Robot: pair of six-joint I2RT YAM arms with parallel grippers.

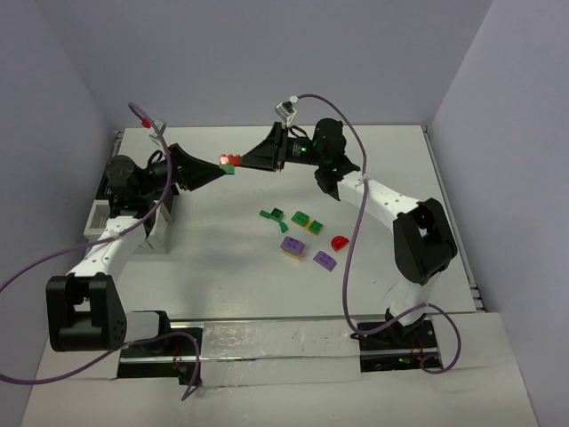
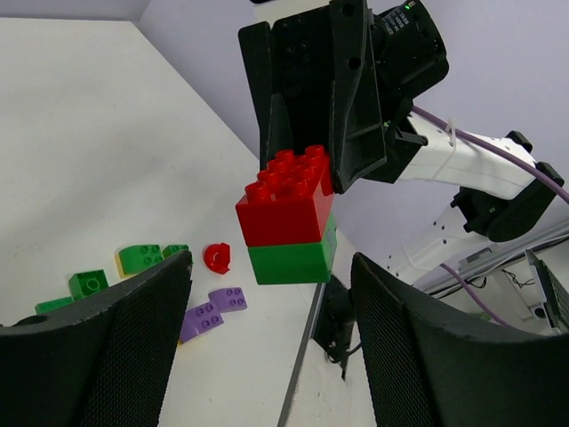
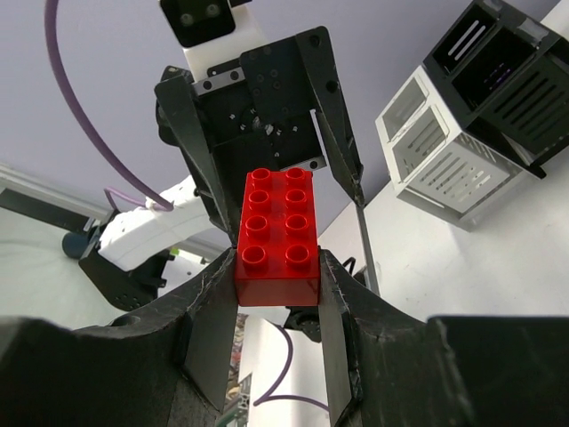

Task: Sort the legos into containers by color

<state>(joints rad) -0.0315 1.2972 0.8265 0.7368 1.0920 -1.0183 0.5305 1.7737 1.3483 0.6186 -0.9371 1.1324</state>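
Left gripper [image 1: 214,171] hangs spread and empty over the far table [image 1: 391,169]. The red-on-green stack [image 2: 286,222] sits aloft just right of it, long axis pointing toward it. Right gripper [image 3: 276,267] clamps the red brick [image 3: 277,222], with the green brick [image 2: 292,261] underneath ungripped.

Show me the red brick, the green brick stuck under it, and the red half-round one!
red brick [image 2: 283,218]: left wrist view, on its side face.
green brick [image 2: 292,262]: left wrist view, on its side face.
red half-round [image 1: 339,241]: top external view, on its arch.
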